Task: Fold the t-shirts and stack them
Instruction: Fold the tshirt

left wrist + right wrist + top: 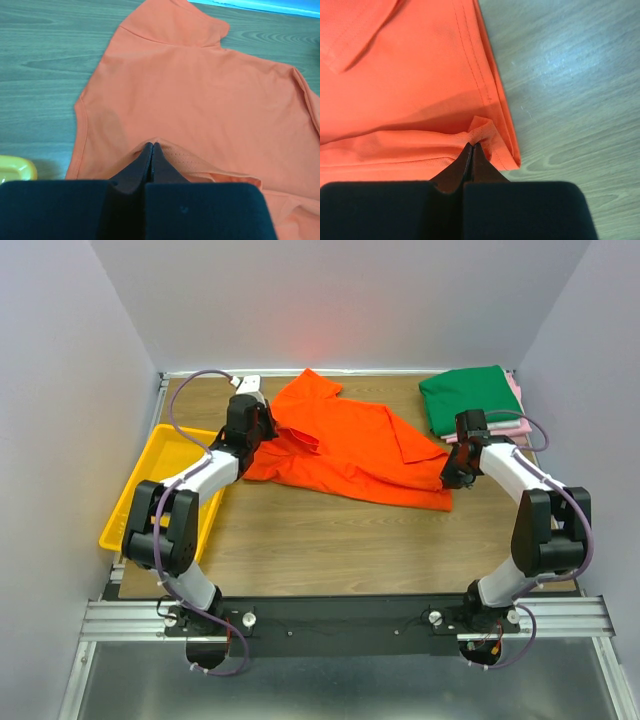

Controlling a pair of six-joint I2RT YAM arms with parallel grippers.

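The left gripper point(152, 145) and right gripper point(472, 146) pinch the bright orange cloth t-shirt point(350, 450); a folded dark green shirt point(470, 400) half-hides a pink one point(512, 427).

The orange t-shirt point(200, 100) is running off the frame right of the left fingers point(144, 161), and the yellow tray point(15, 167) is getting clipped at the edge left of them. Back behind the right fingers point(464, 162), the green t-shirt point(470, 400) is covering most of the pink t-shirt point(516, 395).

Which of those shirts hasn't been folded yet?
The bright orange t-shirt, lying spread and rumpled, with the left gripper and right gripper pinched shut on it. The dark green t-shirt and pink t-shirt lie folded, stacked at the far right.
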